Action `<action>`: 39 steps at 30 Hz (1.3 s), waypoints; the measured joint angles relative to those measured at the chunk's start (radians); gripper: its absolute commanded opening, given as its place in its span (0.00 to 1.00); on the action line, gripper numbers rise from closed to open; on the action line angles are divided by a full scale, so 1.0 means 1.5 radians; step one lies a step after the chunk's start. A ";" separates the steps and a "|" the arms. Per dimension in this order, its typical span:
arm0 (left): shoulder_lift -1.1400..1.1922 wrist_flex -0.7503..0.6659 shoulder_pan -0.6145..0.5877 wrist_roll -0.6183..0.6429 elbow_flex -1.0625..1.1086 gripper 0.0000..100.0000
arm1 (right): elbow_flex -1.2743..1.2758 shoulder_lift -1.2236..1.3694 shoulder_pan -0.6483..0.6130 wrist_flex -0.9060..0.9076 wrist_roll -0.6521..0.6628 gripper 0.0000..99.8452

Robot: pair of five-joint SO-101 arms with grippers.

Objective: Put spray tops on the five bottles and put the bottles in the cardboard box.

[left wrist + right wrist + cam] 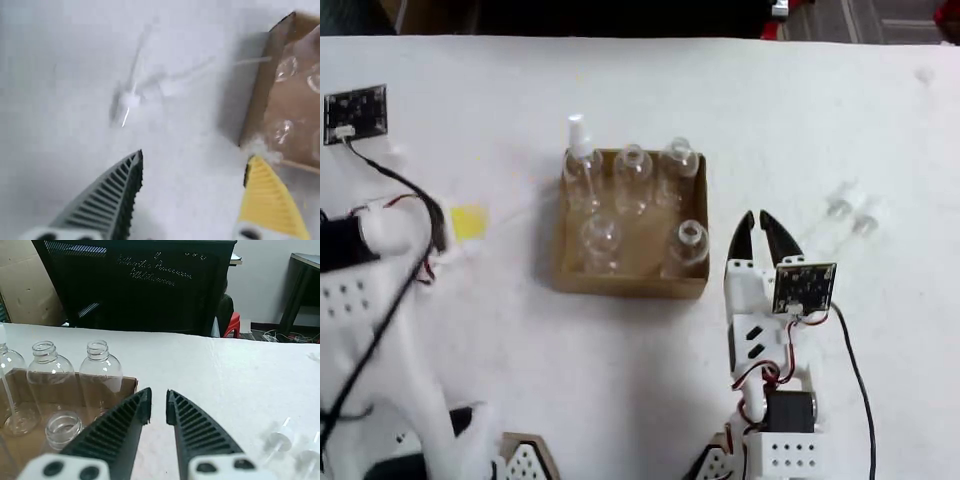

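holding nothing: right tool (158,402) barely parted beside cardboard box (620,283) | left tool (195,162) spread wide, empty, near spray tops (127,102)

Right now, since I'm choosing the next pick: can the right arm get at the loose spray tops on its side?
Probably yes: the spray tops lie on bare table just beside the right gripper, with nothing between them.

High view looks down over table (620,380); wrist views low, close; all share cardboard box (630,284).
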 measured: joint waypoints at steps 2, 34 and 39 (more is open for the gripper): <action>0.038 0.032 -0.035 0.000 0.000 0.30 | 0.000 0.000 0.000 0.000 0.000 0.04; 0.457 0.004 -0.160 0.368 -0.030 0.30 | 0.000 0.000 0.000 0.000 0.000 0.04; 0.457 0.004 -0.144 0.462 -0.106 0.30 | 0.000 0.000 0.000 0.000 0.000 0.04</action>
